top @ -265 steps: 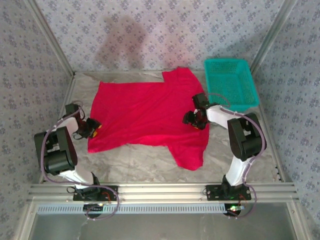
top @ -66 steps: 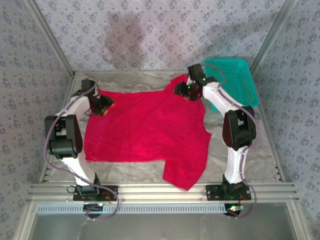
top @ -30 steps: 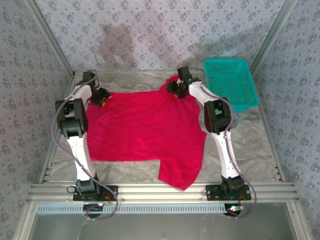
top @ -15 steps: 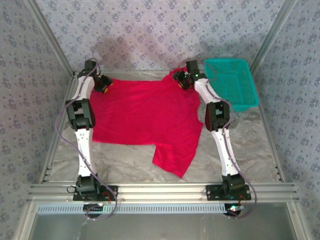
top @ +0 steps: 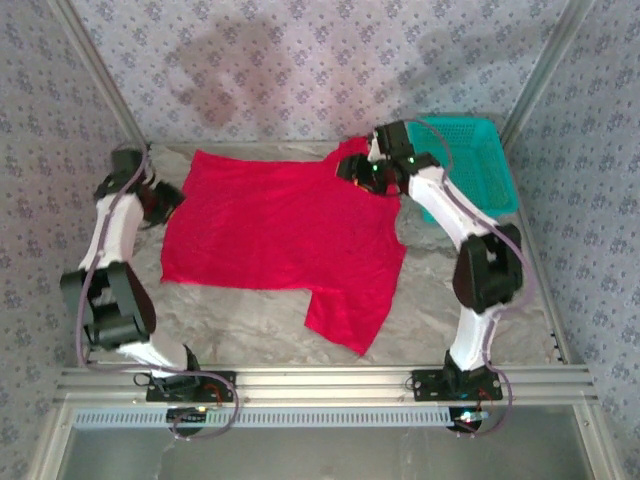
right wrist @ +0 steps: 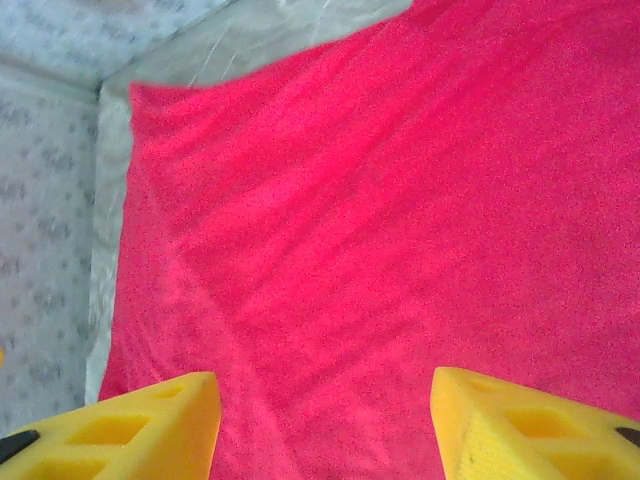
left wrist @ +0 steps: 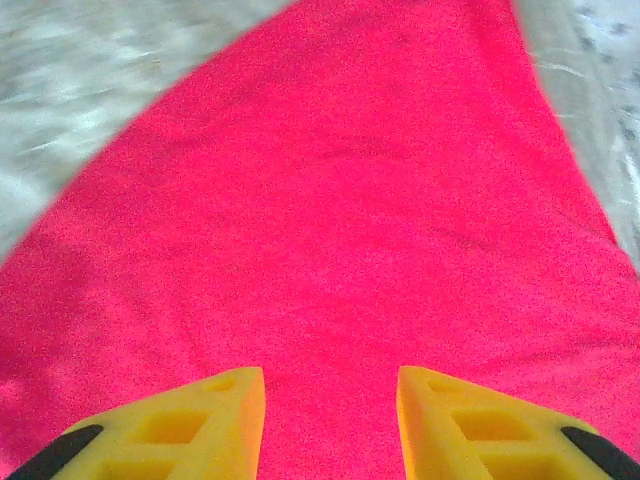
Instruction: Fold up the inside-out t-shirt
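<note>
1. A bright red cloth t-shirt [top: 285, 235], short-sleeved and plain, lies spread out on a grey, crinkled table [top: 230, 320], between the two sets of fingers.
2. The left fingers [top: 162, 200], yellow wedge-shaped pads on a white arm, sit at the t-shirt's straight side edge. From above it cannot be told whether they touch the cloth.
3. Seen from the left wrist, the left fingers [left wrist: 200, 425] stand apart, released, with nothing held. Smooth red cloth shows in the gap between them and stretches away ahead of the tips.
4. Further ahead of those tips the cloth narrows, with bare table to either side of it.
5. The right fingers [top: 365, 172] hover at the opposite end of the t-shirt, just beside the far sleeve [top: 345, 152], where the cloth is slightly bunched.
6. Seen from the right wrist, the right fingers [right wrist: 150, 420] are spread wide, released and gripping nothing. Gently wrinkled red cloth lies between and ahead of them.
7. Ahead and to the left of the right fingers, the cloth's edge meets a strip of table, then a pale patterned wall [right wrist: 40, 180].
8. The near sleeve [top: 345, 315] lies flat well behind the right fingers, toward the arm bases.
9. A teal plastic mesh basket [top: 478, 158] stands near the right fingers, on the side away from the t-shirt, with the right arm crossing in front of it.
</note>
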You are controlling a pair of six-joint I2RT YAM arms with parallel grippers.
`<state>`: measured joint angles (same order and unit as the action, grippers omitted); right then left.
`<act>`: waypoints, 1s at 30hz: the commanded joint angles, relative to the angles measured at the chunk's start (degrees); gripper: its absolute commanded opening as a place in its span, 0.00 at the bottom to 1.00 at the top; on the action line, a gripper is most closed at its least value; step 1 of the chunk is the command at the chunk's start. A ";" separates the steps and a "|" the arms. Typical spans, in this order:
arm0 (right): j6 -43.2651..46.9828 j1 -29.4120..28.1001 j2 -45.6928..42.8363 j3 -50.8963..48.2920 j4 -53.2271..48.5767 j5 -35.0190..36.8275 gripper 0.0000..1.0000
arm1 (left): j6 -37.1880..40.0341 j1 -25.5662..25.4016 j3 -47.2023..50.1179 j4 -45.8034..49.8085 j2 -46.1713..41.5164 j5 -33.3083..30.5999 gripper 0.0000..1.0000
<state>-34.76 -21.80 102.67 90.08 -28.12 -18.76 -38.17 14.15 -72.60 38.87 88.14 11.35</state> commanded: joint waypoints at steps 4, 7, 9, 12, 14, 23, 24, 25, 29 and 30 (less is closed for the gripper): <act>5.93 -1.78 -15.47 -23.55 -3.25 9.99 0.56 | 2.20 8.73 15.96 2.06 -3.75 0.84 0.36; 5.10 -2.21 -23.80 -34.07 -3.11 10.16 0.54 | 0.82 8.56 20.33 -1.61 -4.24 0.98 0.35; 4.39 -2.71 -28.91 -39.94 -3.33 9.54 0.54 | -0.32 8.70 22.44 -4.38 -4.42 0.55 0.36; 2.33 -3.48 -35.67 -47.53 -3.26 6.55 0.53 | -1.53 8.70 23.69 -7.70 -3.52 -0.37 0.36; 0.62 -4.30 -39.57 -50.79 -3.94 5.03 0.53 | -1.84 8.70 23.29 -8.51 -1.86 -1.52 0.36; -9.98 -14.41 -48.91 -61.62 -7.00 2.86 0.45 | -2.34 8.87 24.49 -10.57 -0.87 -5.00 0.01; -11.76 -15.99 -49.29 -62.99 -5.79 2.88 0.44 | -2.41 8.87 24.68 -10.51 -1.21 -5.16 0.00; -13.70 -17.90 -49.47 -64.17 -3.89 3.15 0.44 | -2.43 8.87 24.86 -10.44 -1.53 -5.13 0.00; -18.61 -24.37 -48.52 -65.79 0.27 5.87 0.44 | -2.21 8.87 25.08 -10.05 -2.76 -5.14 0.00; -19.43 -25.47 -48.13 -65.83 1.16 6.66 0.45 | -2.26 8.87 25.11 -9.84 -3.00 -5.16 0.00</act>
<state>-48.40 -44.71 54.26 24.51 -31.42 -14.28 -40.36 22.79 -48.05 28.60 87.57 7.18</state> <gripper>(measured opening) 0.445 0.040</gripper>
